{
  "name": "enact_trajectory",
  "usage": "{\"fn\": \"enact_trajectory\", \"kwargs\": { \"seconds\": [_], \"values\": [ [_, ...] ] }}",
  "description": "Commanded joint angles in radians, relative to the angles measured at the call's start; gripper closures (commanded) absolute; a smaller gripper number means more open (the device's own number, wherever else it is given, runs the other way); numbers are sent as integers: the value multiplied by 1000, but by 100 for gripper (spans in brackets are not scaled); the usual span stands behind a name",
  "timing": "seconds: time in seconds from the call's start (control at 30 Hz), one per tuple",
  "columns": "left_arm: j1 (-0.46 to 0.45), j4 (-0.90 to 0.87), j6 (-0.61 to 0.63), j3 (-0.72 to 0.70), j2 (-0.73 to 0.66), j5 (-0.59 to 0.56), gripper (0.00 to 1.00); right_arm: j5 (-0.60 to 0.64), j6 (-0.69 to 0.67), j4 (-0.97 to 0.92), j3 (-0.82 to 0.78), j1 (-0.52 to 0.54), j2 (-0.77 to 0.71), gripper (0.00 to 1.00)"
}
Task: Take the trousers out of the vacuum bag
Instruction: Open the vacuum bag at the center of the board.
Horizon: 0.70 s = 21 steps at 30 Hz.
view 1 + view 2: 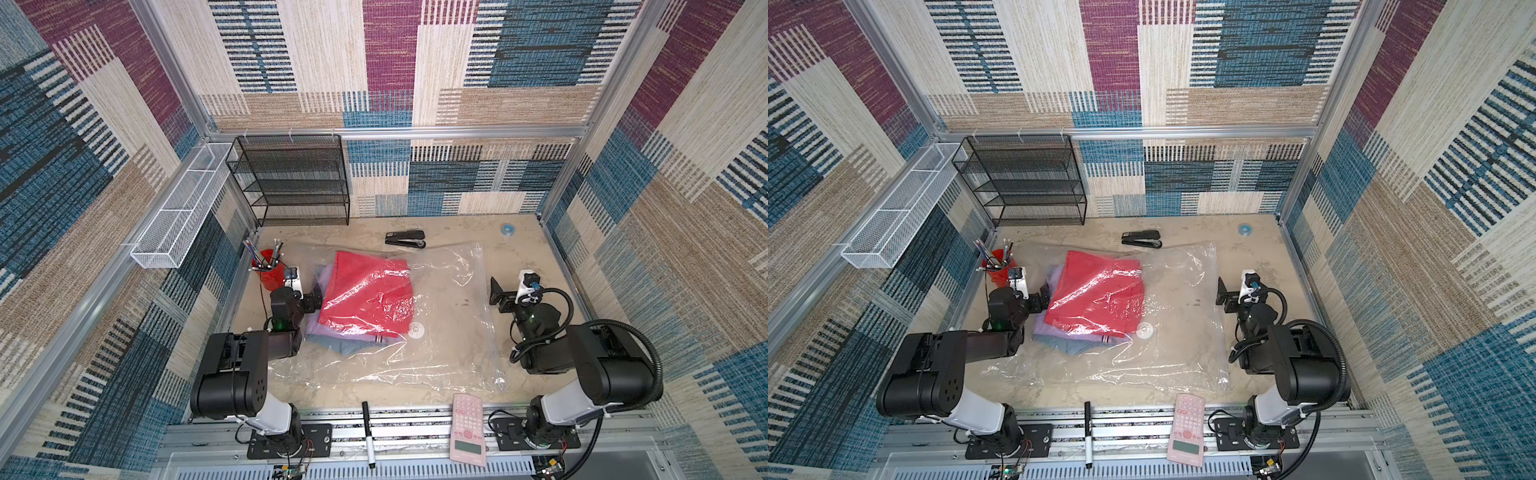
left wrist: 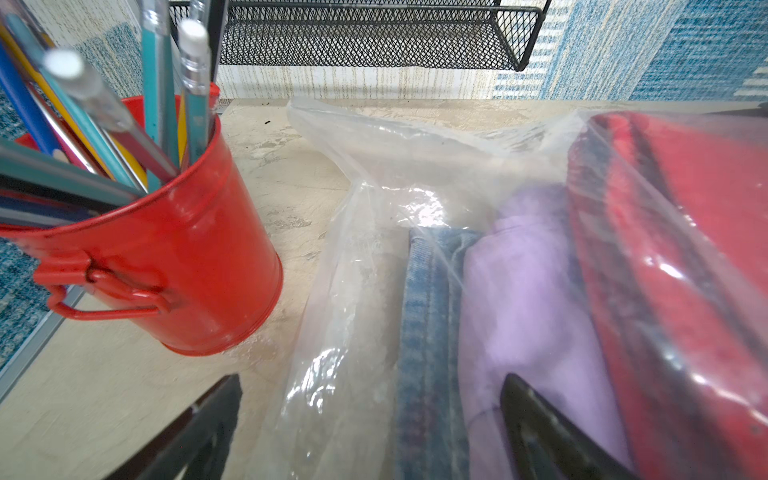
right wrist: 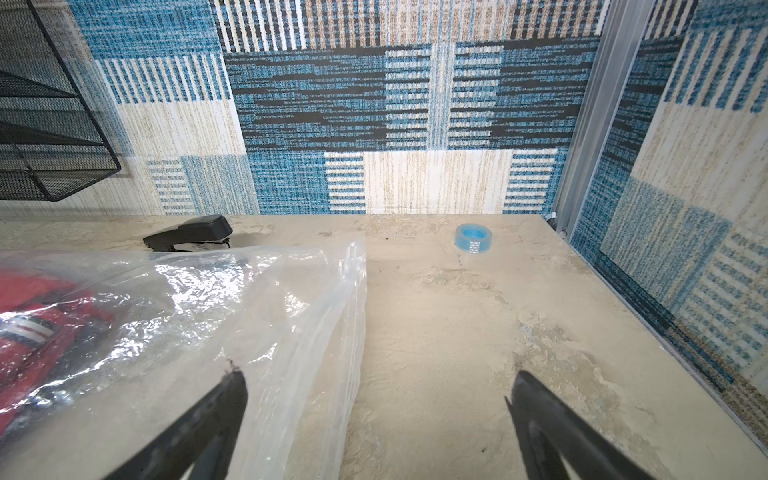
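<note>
All trousers (image 1: 368, 297) inside vacuum bag (image 1: 449, 345) on desk (image 1: 457, 232), nothing gripped.
Your left fingers (image 2: 208, 415) gape wide at the bag end holding the trousers; your right fingers (image 3: 540, 424) gape wide over the opposite edge.

Robotics lab cell, aluminium frame (image 1: 415, 132), patterned fabric walls (image 1: 519, 41), arms' mounting rail (image 1: 415, 434)

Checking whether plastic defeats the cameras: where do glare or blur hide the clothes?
In both top views, white glare streaks cross the clear crinkly vacuum bag over the bright red folded trousers, yet readable. Left wrist view: pencils in the red metal bucket are blurred; the lilac folded trousers look hazy through plastic. Right wrist view: bright glare on the bag's wrinkles.
</note>
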Motion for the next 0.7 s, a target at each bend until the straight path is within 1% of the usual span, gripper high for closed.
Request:
{"fn": "enact_trajectory", "kwargs": {
  "seconds": [0.0, 0.57, 0.67],
  "values": [
    [0, 4, -7, 1, -2, 10, 1, -7, -7, 16, 5, 0, 1, 1],
    [1, 3, -5, 1, -2, 12, 1, -4, -7, 16, 5, 3, 1, 1],
    [0, -1, -5, 5, -1, 11, 1, 24, 3, 21, 2, 3, 1, 1]
  ]
}}
